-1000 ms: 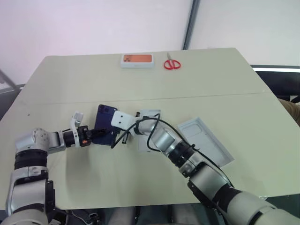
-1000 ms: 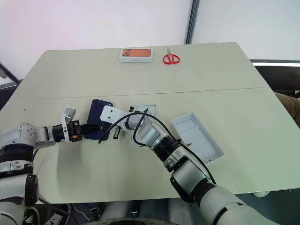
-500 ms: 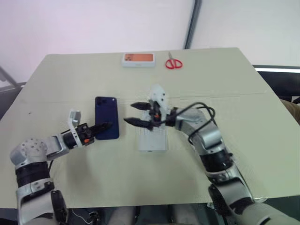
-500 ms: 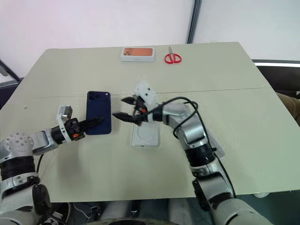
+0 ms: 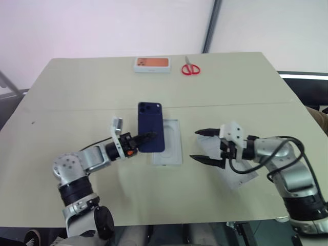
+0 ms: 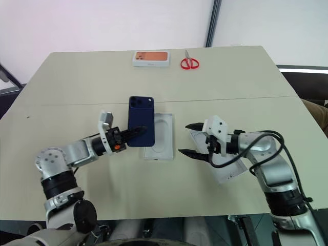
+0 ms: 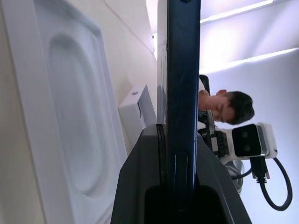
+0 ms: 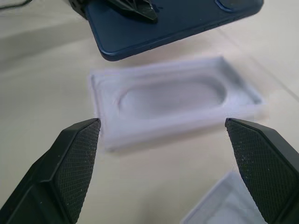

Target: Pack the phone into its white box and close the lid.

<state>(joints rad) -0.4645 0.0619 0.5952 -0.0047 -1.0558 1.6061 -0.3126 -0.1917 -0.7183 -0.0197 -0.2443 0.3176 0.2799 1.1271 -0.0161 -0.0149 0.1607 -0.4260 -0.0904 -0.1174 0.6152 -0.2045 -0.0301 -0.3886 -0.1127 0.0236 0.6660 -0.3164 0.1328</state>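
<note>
Your left tool [image 5: 148, 137] is clamping the phone [image 5: 151, 133] above the white box's [image 5: 170, 148] left edge. Your right tool [image 5: 202, 145] is hanging spread apart beside it, over the lid [image 6: 228, 171]; the left wrist view is catching a person [image 7: 229, 107].

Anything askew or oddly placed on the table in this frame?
Nothing damaged or spilled. The phone is held by the left gripper, only partly over the white box. The lid lies skewed beneath the open right gripper.
</note>
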